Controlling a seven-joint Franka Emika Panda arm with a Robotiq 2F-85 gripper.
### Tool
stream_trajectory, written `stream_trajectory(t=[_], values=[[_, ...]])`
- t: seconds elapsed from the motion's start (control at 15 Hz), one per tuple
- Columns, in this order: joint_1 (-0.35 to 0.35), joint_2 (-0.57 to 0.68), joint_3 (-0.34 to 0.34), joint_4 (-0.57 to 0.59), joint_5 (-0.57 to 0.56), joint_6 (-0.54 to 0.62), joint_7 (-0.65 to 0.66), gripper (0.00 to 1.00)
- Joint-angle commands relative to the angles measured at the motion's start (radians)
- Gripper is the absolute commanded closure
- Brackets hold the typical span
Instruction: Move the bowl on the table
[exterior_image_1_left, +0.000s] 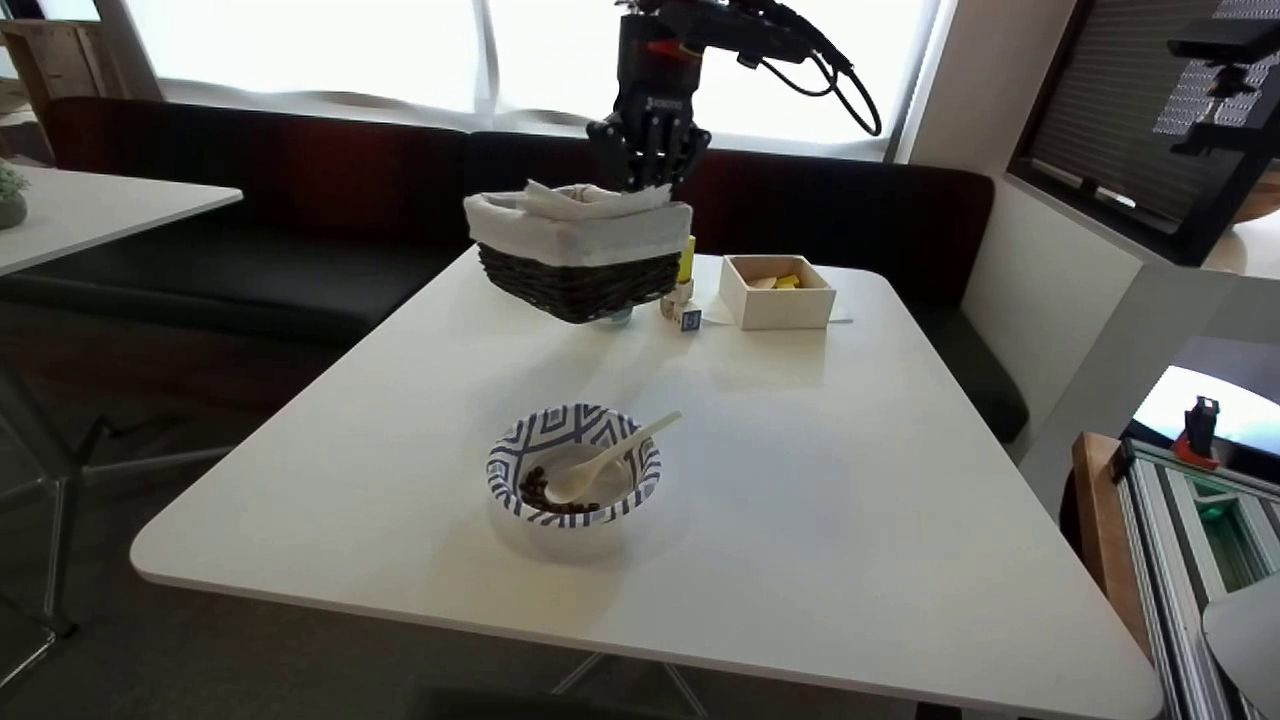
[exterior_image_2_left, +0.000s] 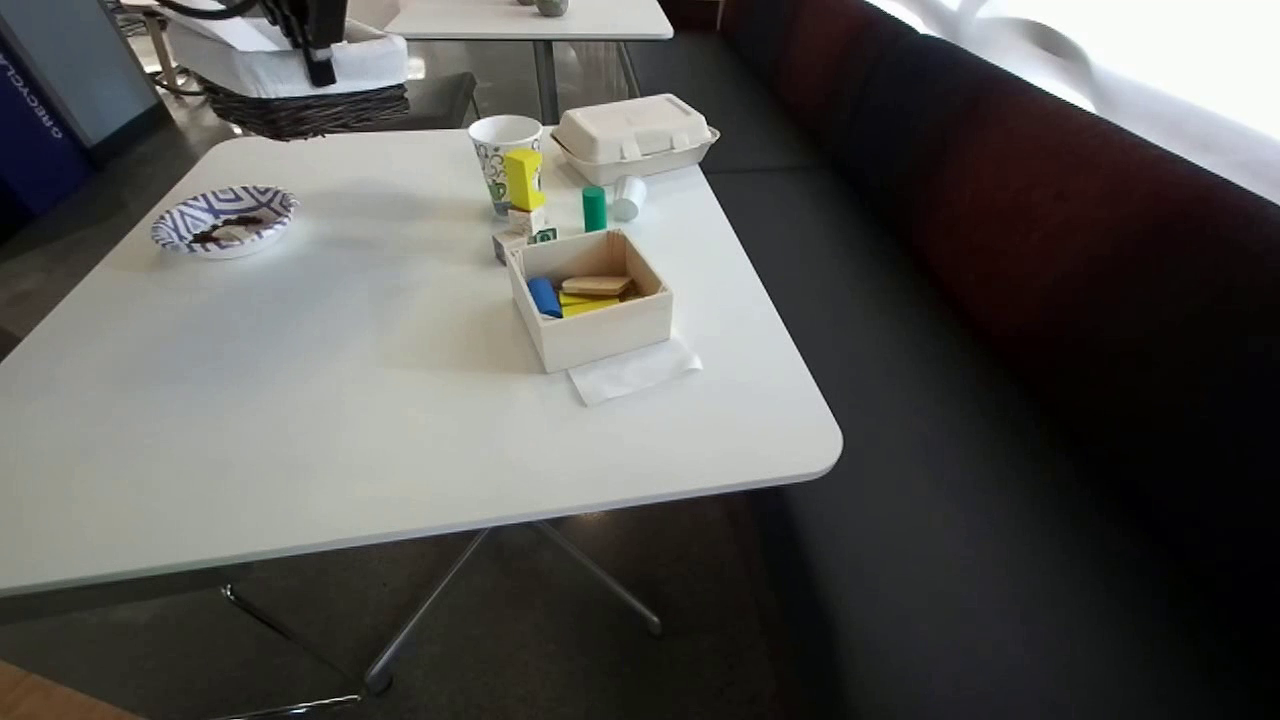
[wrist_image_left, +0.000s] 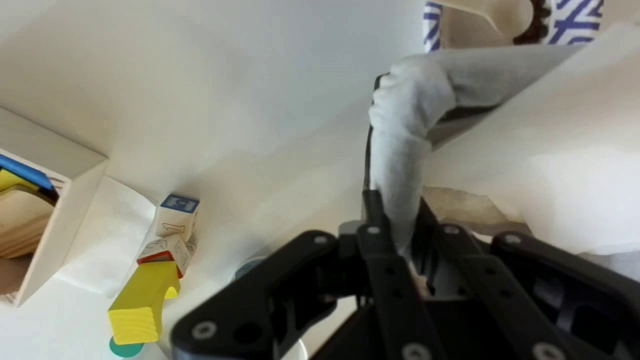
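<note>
Up in the air hangs the squarish dark wicker bowl with a white cloth lining, held clear of the white, round-cornered surface! Over it is the black robot arm, and the jaws are clamped firmly on that cloth-covered rim; the wrist view has the pale fold pinched right between them. Loose white material pokes up inside the bowl, cloth or paper, impossible to tell.

Down on the surface, nearer the camera in an exterior view, sits the round bowl with a blue-and-white geometric pattern, a cream plastic-looking spoon leaning on its rim, dark brown bits at the bottom.

Over to the open pale wooden box, coloured blocks inside, resting partly on a flat white paper napkin. Just beside it, white lettered cubes carry 1 yellow block! Behind that stands the tall white patterned paper cup, and near it come the upright green cylinder and the closed off-white clamshell carton.
</note>
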Motion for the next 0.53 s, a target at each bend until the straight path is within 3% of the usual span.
stream_trajectory(t=[0.0, 0.07, 0.13, 0.47], values=[[-0.024, -0.076, -0.021, -0.091, -0.048, -0.002, -0.095, 0.96], [-0.029, -0.078, -0.025, -0.099, -0.041, 0.02, -0.1, 0.96], [-0.022, -0.045, -0.018, -0.053, -0.026, -0.004, -0.072, 0.85], [-0.03, -0.056, -0.025, -0.07, -0.03, -0.002, -0.093, 0.85]])
